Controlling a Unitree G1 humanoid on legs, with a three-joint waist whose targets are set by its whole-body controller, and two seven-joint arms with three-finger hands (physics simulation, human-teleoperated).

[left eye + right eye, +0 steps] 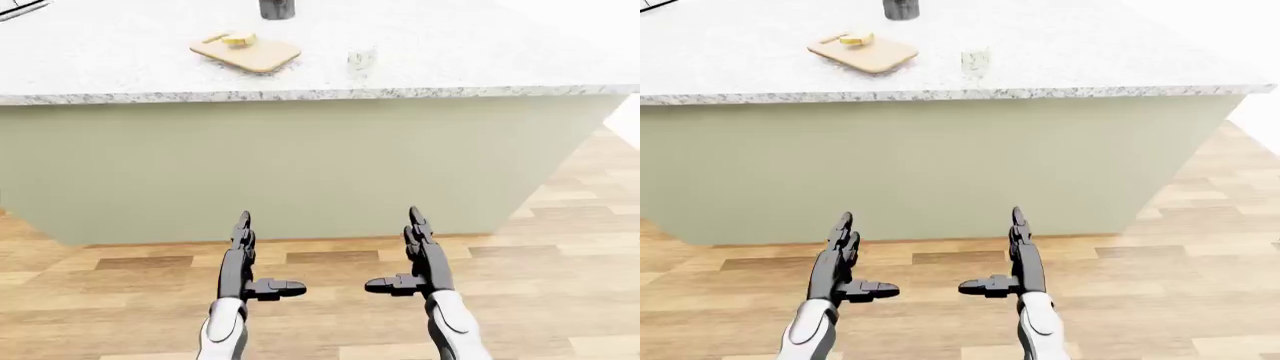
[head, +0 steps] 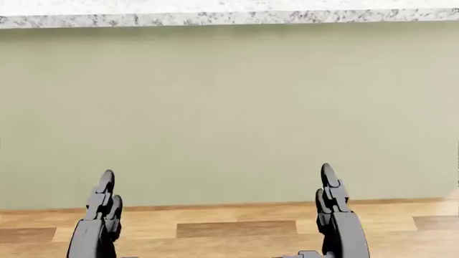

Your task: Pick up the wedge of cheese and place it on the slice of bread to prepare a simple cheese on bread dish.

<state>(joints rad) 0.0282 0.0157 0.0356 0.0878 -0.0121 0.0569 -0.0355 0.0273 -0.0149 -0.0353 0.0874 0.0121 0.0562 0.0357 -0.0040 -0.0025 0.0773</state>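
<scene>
Cheese (image 1: 239, 39), a small yellow wedge, lies on a wooden cutting board (image 1: 247, 53) on the granite worktop (image 1: 420, 52), well beyond either hand's reach; a thin tan piece at the board's far-left edge may be the bread, too small to tell. Both hands hang low below the worktop's edge, over the plank floor (image 1: 560, 247), probably a neutral carrying pose since nothing is yet in reach. The left hand (image 1: 245, 259) and right hand (image 1: 415, 259) point their fingers straight toward the worktop's green cabinet face (image 1: 300, 165), thumbs turned inward toward each other, both spread wide and holding nothing. Beyond the board stands a dark cylindrical container (image 1: 277, 8); a small pale glass-like object (image 1: 361, 61) stands right of the board.
</scene>
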